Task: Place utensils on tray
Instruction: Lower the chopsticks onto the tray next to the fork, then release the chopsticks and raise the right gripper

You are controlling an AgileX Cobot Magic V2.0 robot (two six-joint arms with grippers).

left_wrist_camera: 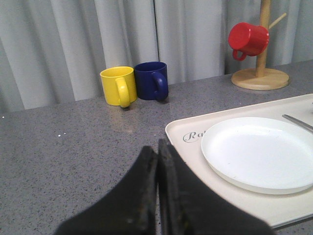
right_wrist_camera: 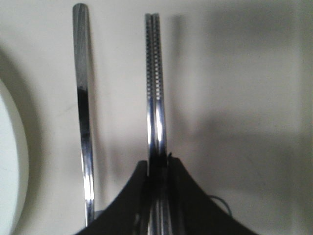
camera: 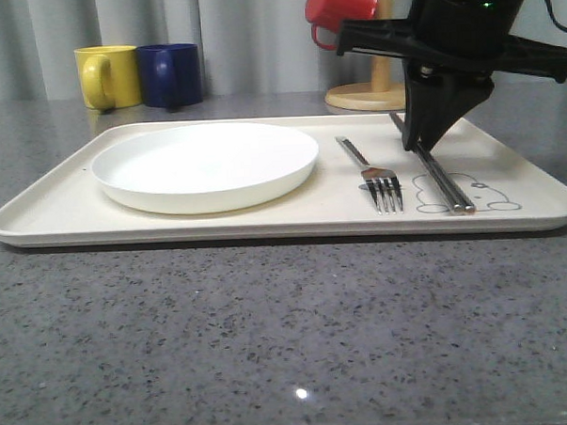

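Note:
The cream tray (camera: 265,223) holds a round white plate (camera: 206,164), a silver fork (camera: 371,171) and a pair of metal sticks (camera: 444,182) lying over the rabbit drawing. My right gripper (camera: 418,146) reaches down onto the sticks and is opening to let go of them. In the right wrist view the sticks (right_wrist_camera: 155,88) run out from between the fingers of that gripper (right_wrist_camera: 159,164), with the fork handle (right_wrist_camera: 83,112) parallel beside them. My left gripper (left_wrist_camera: 157,147) is shut on nothing, above the counter beside the tray's corner (left_wrist_camera: 186,147).
A yellow mug (camera: 106,76) and a blue mug (camera: 170,74) stand behind the tray at the back left. A red mug (camera: 340,8) hangs on a wooden stand (camera: 372,94) at the back right. Grey counter stretches in front of the tray.

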